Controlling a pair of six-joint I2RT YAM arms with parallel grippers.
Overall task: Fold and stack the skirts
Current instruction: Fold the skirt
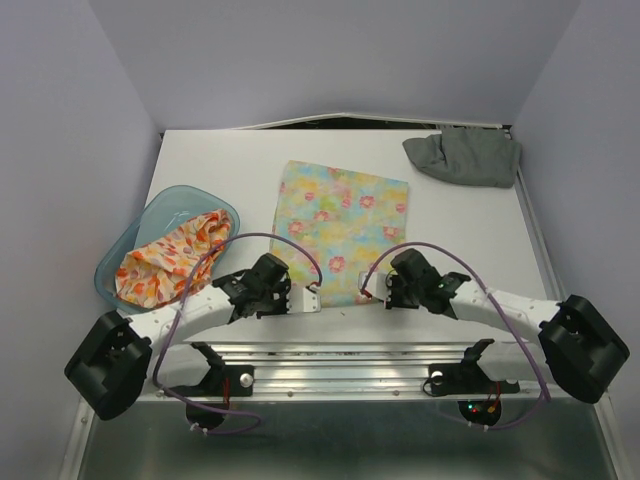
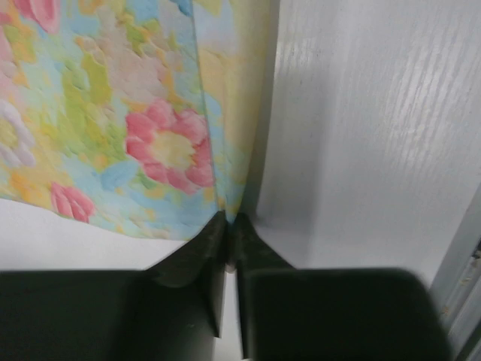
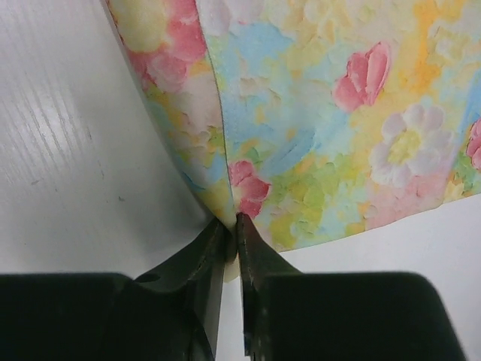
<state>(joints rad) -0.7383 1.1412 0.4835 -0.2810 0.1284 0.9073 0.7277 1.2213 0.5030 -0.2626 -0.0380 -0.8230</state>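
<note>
Two near corners of the pastel skirt (image 1: pixel 340 225), spread at the centre of the table (image 1: pixel 230 170), are pinched. The left gripper (image 2: pixel 227 222) is clamped on the 7 o'clock corner, and the right gripper (image 3: pixel 234 219) on the 5 o'clock corner. The grey skirt (image 1: pixel 465 158) lies folded at the table's 1 o'clock corner. The orange-flowered skirt (image 1: pixel 165 262) is heaped in the basin (image 1: pixel 190 192) at 9 o'clock.

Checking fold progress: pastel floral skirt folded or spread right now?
Spread: the pastel floral skirt lies flat on the table, one rectangle from above. The left gripper and right gripper each pinch a near corner.
</note>
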